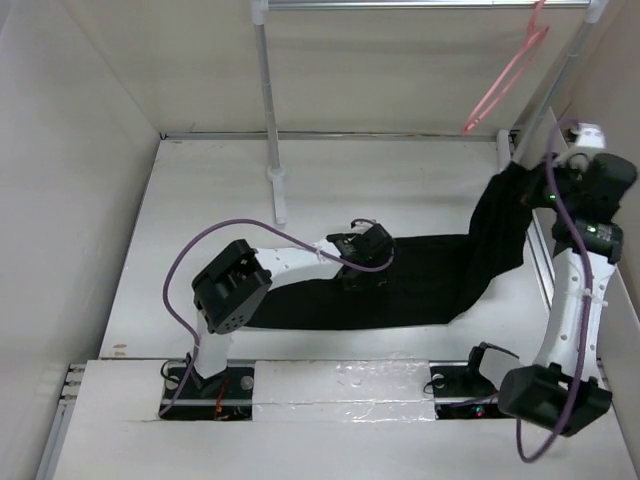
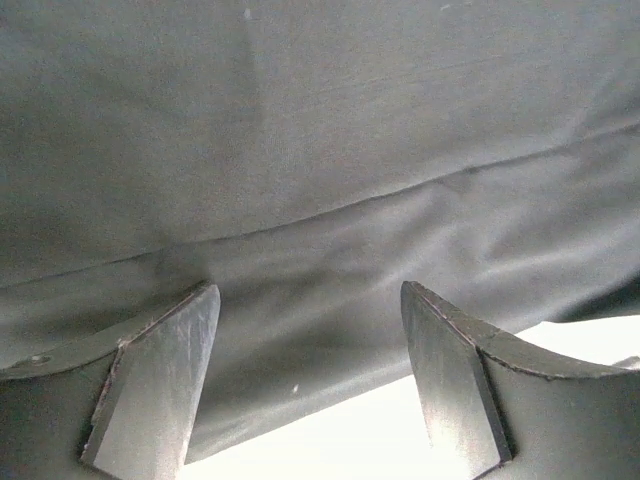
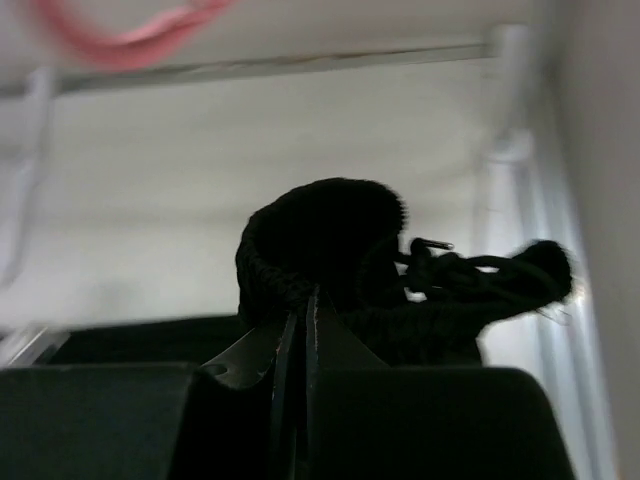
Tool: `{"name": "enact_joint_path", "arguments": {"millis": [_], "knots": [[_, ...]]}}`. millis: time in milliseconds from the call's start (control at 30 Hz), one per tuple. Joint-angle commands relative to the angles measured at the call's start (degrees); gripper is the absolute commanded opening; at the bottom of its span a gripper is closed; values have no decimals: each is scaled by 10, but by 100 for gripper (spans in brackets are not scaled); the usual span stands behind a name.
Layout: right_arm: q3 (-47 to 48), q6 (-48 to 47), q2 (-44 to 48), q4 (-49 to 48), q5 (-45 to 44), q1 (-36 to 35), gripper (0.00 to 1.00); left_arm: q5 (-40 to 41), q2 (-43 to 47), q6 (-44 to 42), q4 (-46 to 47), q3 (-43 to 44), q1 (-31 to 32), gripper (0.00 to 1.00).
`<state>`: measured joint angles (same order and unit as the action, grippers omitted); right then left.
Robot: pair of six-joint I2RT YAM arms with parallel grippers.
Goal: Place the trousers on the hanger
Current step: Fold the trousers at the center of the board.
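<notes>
right gripper (image 3: pixel 300 310), fingers pressed together on a bunched end of the trousers (image 1: pixel 420 285), holds it raised off the table (image 1: pixel 200 200). the rest lies lengthwise toward the left gripper (image 2: pixel 310 380), which is spread just above the cloth. the hanger (image 1: pixel 505 80) hangs slanted from the rail (image 1: pixel 420 4), above and beyond the right gripper, the nearer arm.

Overhead camera looks down from behind; both wrist cameras sit close on the same black soft-cloth trousers (image 1: pixel 420 278).
</notes>
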<state>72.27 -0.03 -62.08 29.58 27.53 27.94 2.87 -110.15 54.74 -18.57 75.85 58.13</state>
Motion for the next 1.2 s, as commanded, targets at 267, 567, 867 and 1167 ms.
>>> {"name": "enact_joint_path", "arguments": {"millis": [267, 567, 867, 1167], "knots": [[5, 134, 4, -101, -134, -457, 0, 55, 330, -79, -107, 28, -223, 72], [205, 193, -290, -188, -266, -798, 0, -35, 506, -171, -169, -4, -536, 72], [375, 235, -593, -180, -161, -954, 47, 111, 506, -198, -218, 110, -536, 74], [110, 187, -356, -191, -203, -869, 79, 88, 523, -212, -200, 9, -531, 74]]}}
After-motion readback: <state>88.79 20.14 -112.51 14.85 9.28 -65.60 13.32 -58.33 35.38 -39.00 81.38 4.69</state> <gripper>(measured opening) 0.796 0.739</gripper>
